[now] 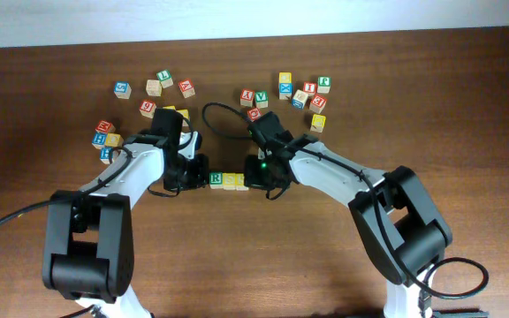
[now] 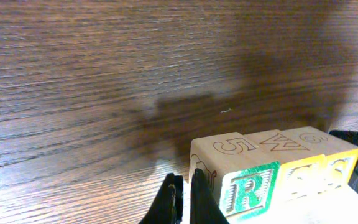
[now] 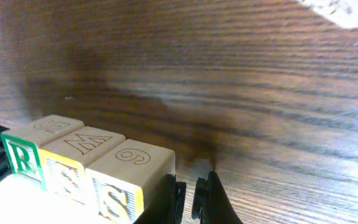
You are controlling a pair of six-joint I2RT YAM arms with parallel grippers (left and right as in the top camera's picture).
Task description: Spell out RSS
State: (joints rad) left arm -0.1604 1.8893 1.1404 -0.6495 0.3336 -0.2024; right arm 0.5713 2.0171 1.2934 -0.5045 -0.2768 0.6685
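Three wooden cubes stand in a touching row on the brown table: a green-faced R cube [image 1: 216,179] [image 2: 247,190] [image 3: 20,158], then two yellow-faced cubes [image 1: 229,181] [image 1: 239,182]. The right wrist view shows an S on the middle cube [image 3: 64,177] and on the end cube [image 3: 114,199]. My left gripper [image 1: 200,172] [image 2: 185,202] is shut, holds nothing, and rests against the R cube's outer side. At the other end of the row my right gripper [image 1: 254,177] [image 3: 190,199] is shut and empty, beside the last S cube.
Several loose alphabet cubes with red, blue, yellow and green faces lie behind the arms: a group at the back left [image 1: 153,88], a group at the back right [image 1: 299,88], and a few by the left arm [image 1: 106,137]. A black cable [image 1: 224,119] loops between the arms.
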